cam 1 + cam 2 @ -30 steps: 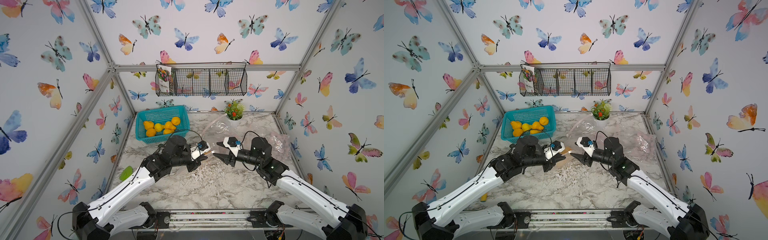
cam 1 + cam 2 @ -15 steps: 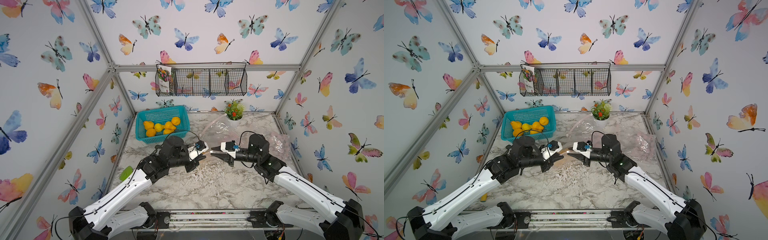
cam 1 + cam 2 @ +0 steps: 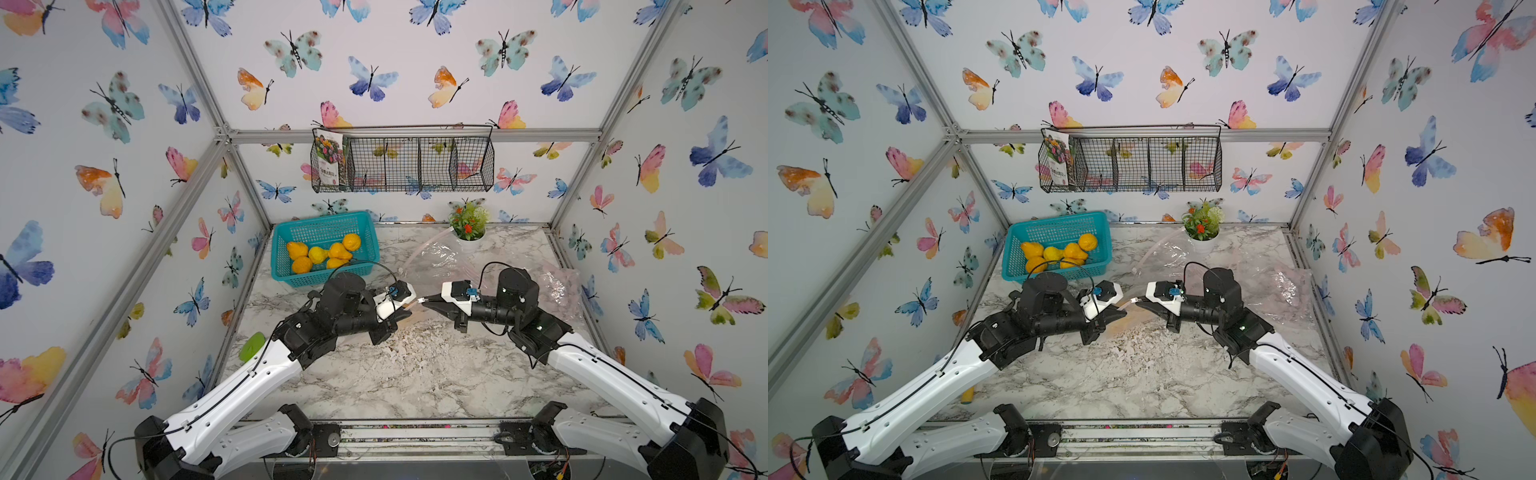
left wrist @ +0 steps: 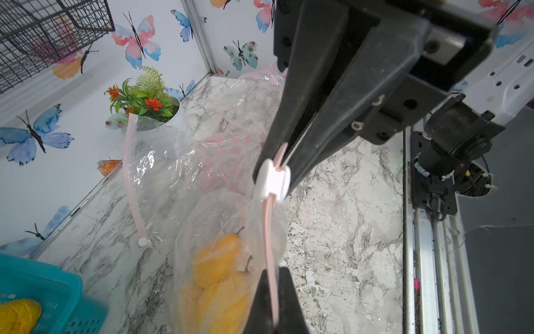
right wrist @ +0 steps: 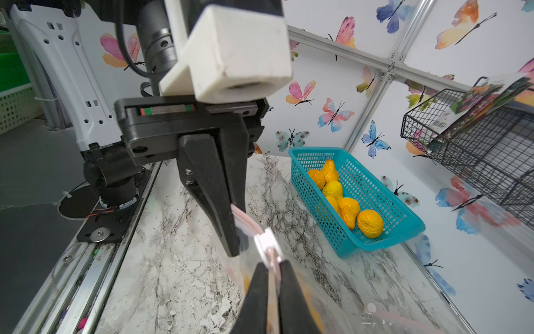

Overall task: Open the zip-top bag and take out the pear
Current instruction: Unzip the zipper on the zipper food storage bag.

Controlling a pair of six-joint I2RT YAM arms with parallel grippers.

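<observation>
1. Left gripper (image 4: 273,273): its 2 fingers are pressed together on the pink zip strip (image 4: 268,231) of the zip-top bag (image 4: 213,208). They pinch the strip at the end away from the right arm.

2. Right gripper (image 5: 273,264): its 2 fingers are drawn in on the same zip strip, which runs between them. They grip just behind the white slider (image 5: 267,241).

3. In the left wrist view, check the right gripper tips. They sit directly against the slider (image 4: 273,183), and the strip passes from there to the left gripper.

4. In both top views the 2 grippers point at each other, tips near, above the middle of the marble table (image 3: 415,374). The left gripper (image 3: 409,307) and right gripper (image 3: 426,300) carry the strip between them.

5. The bag hangs below the strip. You cannot tell whether its bottom rests on the table.

6. The pear (image 4: 216,257) is inside the bag, low down and under the strip. A 2nd yellow shape lies against it.

7. Beyond the left arm, a teal basket (image 3: 277,257) holds several yellow pears (image 3: 318,254).

8. A 2nd clear bag (image 4: 161,156) lies flat on the table beside the potted plant (image 3: 468,224).
</observation>
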